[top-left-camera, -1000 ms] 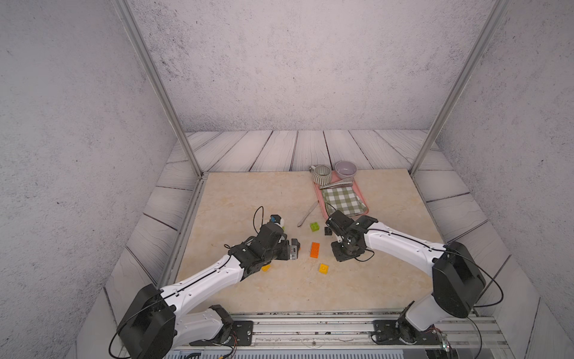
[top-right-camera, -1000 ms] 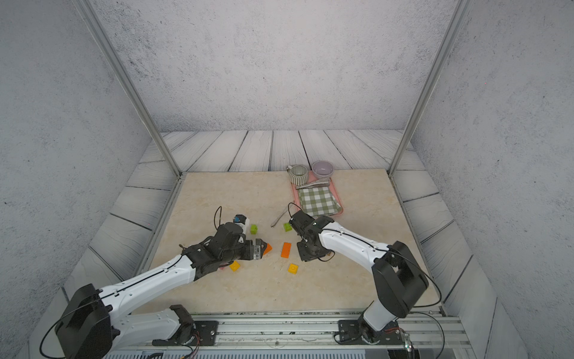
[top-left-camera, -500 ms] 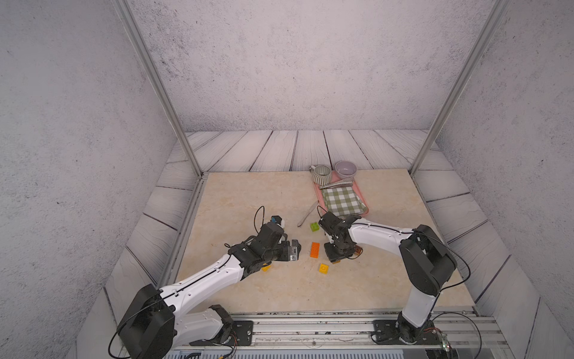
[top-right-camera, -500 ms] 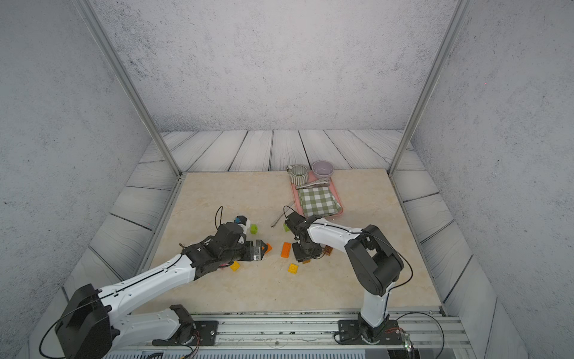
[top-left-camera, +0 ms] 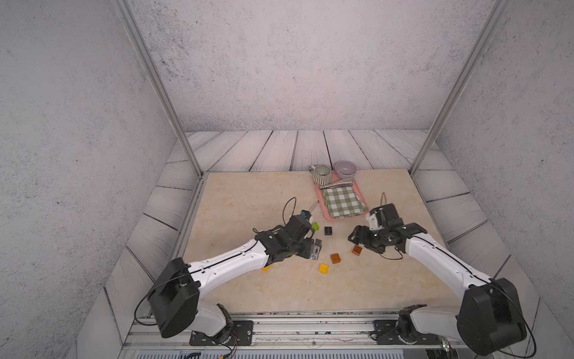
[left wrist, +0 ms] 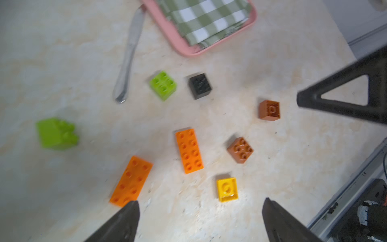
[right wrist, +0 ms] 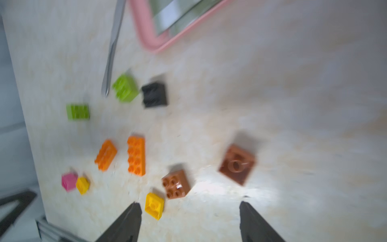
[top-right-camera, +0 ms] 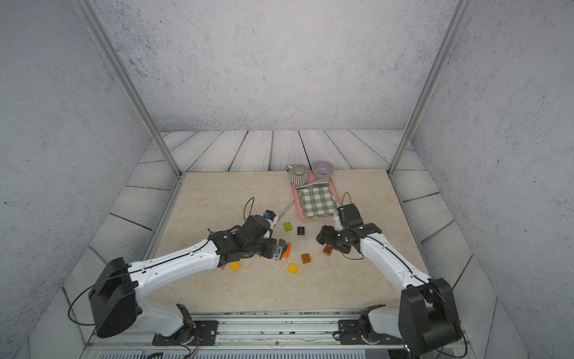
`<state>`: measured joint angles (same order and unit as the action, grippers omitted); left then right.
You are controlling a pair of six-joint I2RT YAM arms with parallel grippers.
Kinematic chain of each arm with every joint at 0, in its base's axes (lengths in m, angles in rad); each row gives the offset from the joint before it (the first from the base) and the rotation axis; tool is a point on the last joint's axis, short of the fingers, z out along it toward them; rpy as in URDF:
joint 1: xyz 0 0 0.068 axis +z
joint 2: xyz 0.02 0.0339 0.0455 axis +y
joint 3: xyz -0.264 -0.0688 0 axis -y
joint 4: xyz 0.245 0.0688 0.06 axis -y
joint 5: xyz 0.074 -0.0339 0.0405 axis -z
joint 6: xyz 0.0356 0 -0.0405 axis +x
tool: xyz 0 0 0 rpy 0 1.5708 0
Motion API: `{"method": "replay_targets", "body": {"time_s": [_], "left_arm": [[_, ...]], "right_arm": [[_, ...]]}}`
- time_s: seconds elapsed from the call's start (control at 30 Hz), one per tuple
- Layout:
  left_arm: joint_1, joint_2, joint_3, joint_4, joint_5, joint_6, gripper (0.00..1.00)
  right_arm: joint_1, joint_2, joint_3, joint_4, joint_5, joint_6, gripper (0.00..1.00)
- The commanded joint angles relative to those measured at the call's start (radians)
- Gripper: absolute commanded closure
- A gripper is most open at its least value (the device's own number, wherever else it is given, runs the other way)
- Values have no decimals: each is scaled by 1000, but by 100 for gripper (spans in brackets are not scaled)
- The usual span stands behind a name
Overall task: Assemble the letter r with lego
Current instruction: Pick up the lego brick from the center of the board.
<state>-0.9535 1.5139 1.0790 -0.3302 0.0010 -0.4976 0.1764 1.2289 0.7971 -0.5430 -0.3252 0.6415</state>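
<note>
The lego lies loose on the beige table. The left wrist view shows two long orange bricks (left wrist: 189,150) (left wrist: 131,181), two lime ones (left wrist: 163,85) (left wrist: 56,134), a black one (left wrist: 200,85), two brown ones (left wrist: 240,149) (left wrist: 269,110) and a yellow one (left wrist: 227,189). A magenta brick (right wrist: 69,181) and a second yellow (right wrist: 82,185) appear in the right wrist view. My left gripper (top-left-camera: 315,248) (left wrist: 200,204) hovers open over the orange bricks, holding nothing. My right gripper (top-left-camera: 354,236) (right wrist: 190,206) is open and empty beside the overturned brown brick (top-left-camera: 357,249).
A pink tray (top-left-camera: 320,199) behind the bricks carries a green-checked cloth (top-left-camera: 341,202) and metal tongs (top-left-camera: 337,183). A striped mug (top-left-camera: 321,174) and a lilac bowl (top-left-camera: 345,168) stand at its far end. A table knife (left wrist: 127,54) lies beside the lime brick.
My right gripper has opened and drawn back to the right, with a brown brick left on the table by it. The left gripper has also moved to the right.
</note>
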Motion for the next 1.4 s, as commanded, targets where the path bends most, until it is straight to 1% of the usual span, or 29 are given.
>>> {"method": "replay_targets", "body": {"time_s": [0.0,0.1,0.13,0.17,0.2,0.33,0.4,0.6,0.67,0.73,0.97,1.03,1.27,1.37], "left_arm": [[-58,176,172,-85,-4,40,6],[-108,380,395,-206,-14,43,10],[-123,438,466,-239,-11,42,11],[-133,486,524,-265,-17,38,11],[-144,538,588,-294,-19,33,11],[-179,725,847,-439,-37,33,11],[-190,798,948,-502,-64,36,13],[-198,977,1205,-655,-138,49,19],[-197,1026,1254,-673,-157,58,20],[-196,1043,1277,-663,-169,67,23],[-194,1133,1417,-706,-160,85,31],[-194,1152,1439,-714,-151,83,35],[-194,1154,1441,-711,-134,88,53],[-194,1146,1441,-713,-133,92,62]], "right_arm": [[-160,-51,-77,-29,-147,71,24],[-302,-99,-116,-67,-174,81,24],[-347,-111,-128,-75,-178,85,24],[-370,-118,-139,-80,-183,90,24],[-423,-123,-147,-92,-183,88,24],[-526,-144,-175,-127,-184,79,29],[-550,-157,-183,-127,-195,70,31],[-551,-169,-184,-139,-212,55,35],[-551,-170,-181,-138,-217,49,36],[-553,-171,-179,-138,-221,44,37],[-552,-168,-172,-140,-237,31,41],[-551,-169,-171,-141,-241,28,42],[-552,-166,-169,-143,-241,20,44],[-552,-167,-168,-140,-240,14,44]]}}
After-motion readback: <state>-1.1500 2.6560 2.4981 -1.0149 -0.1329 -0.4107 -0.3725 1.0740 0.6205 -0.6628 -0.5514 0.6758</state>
